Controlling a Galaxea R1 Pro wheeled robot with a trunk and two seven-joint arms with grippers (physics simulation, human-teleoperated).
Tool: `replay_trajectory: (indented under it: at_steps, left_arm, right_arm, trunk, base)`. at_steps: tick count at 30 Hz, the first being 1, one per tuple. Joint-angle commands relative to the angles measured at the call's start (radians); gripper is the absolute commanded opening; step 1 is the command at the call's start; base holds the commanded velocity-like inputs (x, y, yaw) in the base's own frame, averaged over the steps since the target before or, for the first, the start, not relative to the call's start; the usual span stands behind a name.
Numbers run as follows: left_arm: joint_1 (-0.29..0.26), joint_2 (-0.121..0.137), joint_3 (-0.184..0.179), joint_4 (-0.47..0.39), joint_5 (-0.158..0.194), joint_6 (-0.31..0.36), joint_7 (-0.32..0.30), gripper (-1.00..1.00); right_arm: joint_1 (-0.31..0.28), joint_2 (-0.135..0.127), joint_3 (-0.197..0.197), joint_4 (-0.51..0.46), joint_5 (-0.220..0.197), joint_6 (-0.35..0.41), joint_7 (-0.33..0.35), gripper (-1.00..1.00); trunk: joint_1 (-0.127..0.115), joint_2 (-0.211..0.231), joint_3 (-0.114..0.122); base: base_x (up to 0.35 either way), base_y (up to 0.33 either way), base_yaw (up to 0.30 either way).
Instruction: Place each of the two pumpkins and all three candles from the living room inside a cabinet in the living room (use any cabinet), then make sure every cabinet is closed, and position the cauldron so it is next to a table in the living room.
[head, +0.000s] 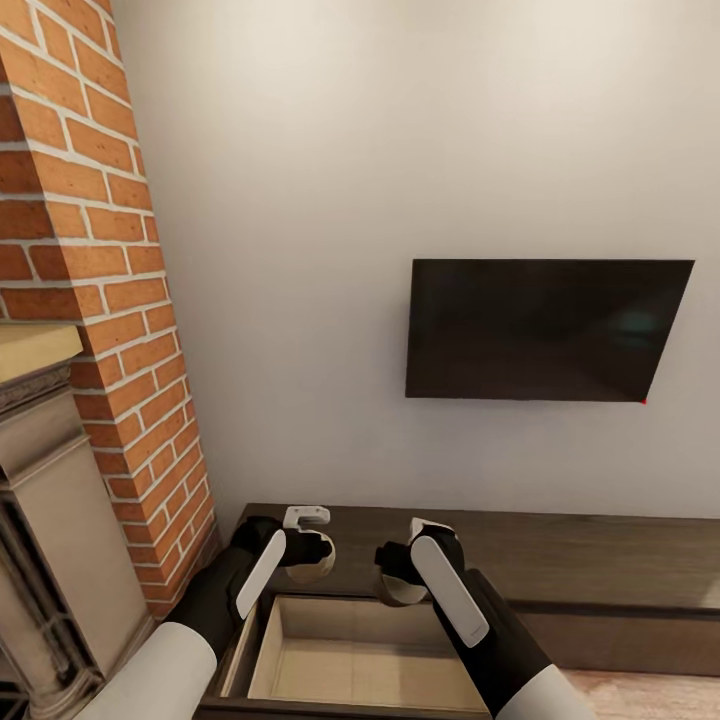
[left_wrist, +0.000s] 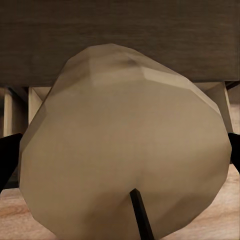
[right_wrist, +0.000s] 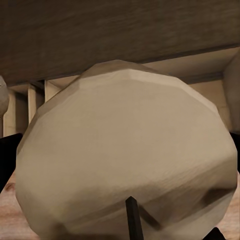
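The pumpkins are what I carry: from the head view the left pincer (head: 312, 556) and right pincer (head: 392, 578) each hold one pumpkin above the cabinet's (head: 560, 555) open drawer (head: 360, 665), ready to drop, and each wrist view shows a pumpkin (left_wrist: 125, 145) (right_wrist: 125, 150) clamped.

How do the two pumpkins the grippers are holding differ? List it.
1. The left pumpkin hangs over the back left corner of the open drawer; the right pumpkin hangs further toward the drawer's middle.
2. In the wrist views the left pumpkin looks longer and tapered, while the right pumpkin looks rounder.

Both are grey-beige, each held in a gripper above the drawer.
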Motion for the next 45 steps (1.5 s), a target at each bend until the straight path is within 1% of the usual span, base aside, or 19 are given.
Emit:
replay_trajectory:
  at_steps: [1, 41, 42, 45]
  left_arm:
    - [0.0, 0.0, -0.002, -0.001, 0.01, 0.003, 0.009, -1.0]
    - [0.0, 0.0, -0.002, 0.001, 0.011, 0.002, 0.008, -1.0]
    - [0.0, 0.0, -0.002, 0.001, 0.011, 0.002, 0.007, -1.0]
    - [0.0, 0.0, -0.002, 0.0, 0.011, 0.003, 0.0, -1.0]
  right_arm:
    - [-0.001, 0.0, 0.001, -0.001, -0.009, 0.001, -0.01, -1.0]
    - [-0.001, 0.0, 0.003, -0.002, -0.009, 0.001, -0.01, -1.0]
    - [-0.001, 0.0, 0.003, -0.002, -0.009, 0.001, -0.01, -1.0]
    - [-0.001, 0.0, 0.003, -0.002, -0.009, 0.001, -0.01, -1.0]
  trunk:
    - [0.004, -0.008, -0.004]
    - [0.158, -0.288, -0.129]
    - [0.158, -0.288, -0.129]
    - [0.169, -0.309, -0.138]
  base:
    - [0.0, 0.0, 0.0]
    - [0.0, 0.0, 0.0]
    - [0.0, 0.0, 0.0]
    - [0.0, 0.0, 0.0]
